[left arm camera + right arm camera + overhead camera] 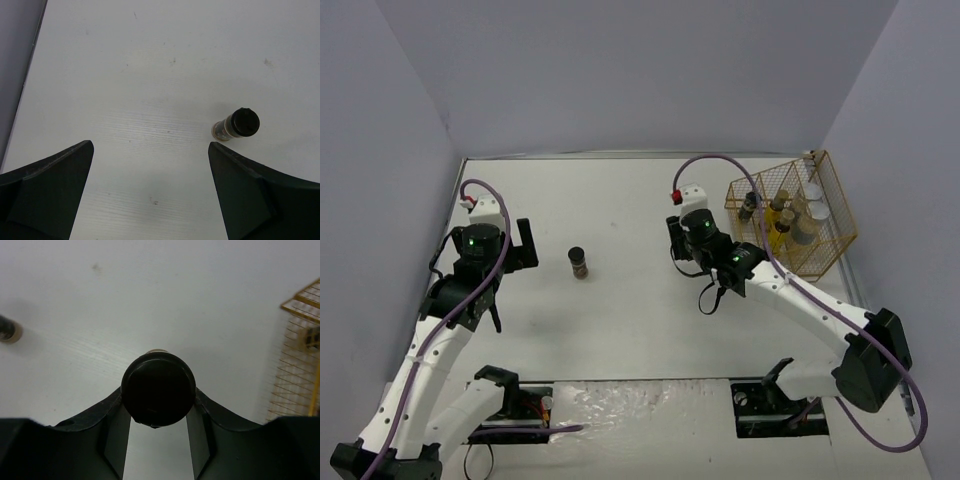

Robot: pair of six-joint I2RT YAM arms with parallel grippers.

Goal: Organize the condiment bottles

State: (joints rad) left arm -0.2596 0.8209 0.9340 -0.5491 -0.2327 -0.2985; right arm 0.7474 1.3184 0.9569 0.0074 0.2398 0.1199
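My right gripper (158, 402) is shut on the black cap of a short dark jar (158, 389) held up above the white table. In the top view this gripper (682, 250) sits left of the basket and hides its jar. Another short black-capped jar (579, 263) stands alone at mid table, and shows at the left edge of the right wrist view (9, 331). My left gripper (508, 262) is wide open to that jar's left. In the left wrist view the jar (236, 124) stands just beyond the right fingertip (220, 155), with nothing between the jaws (150, 146).
A gold wire basket (832, 190) stands at the back right by the wall. It holds a dark jar (748, 207), two yellow-filled bottles (780, 222) and two clear silver-lidded jars (806, 212). Grey walls close in the left, back and right sides.
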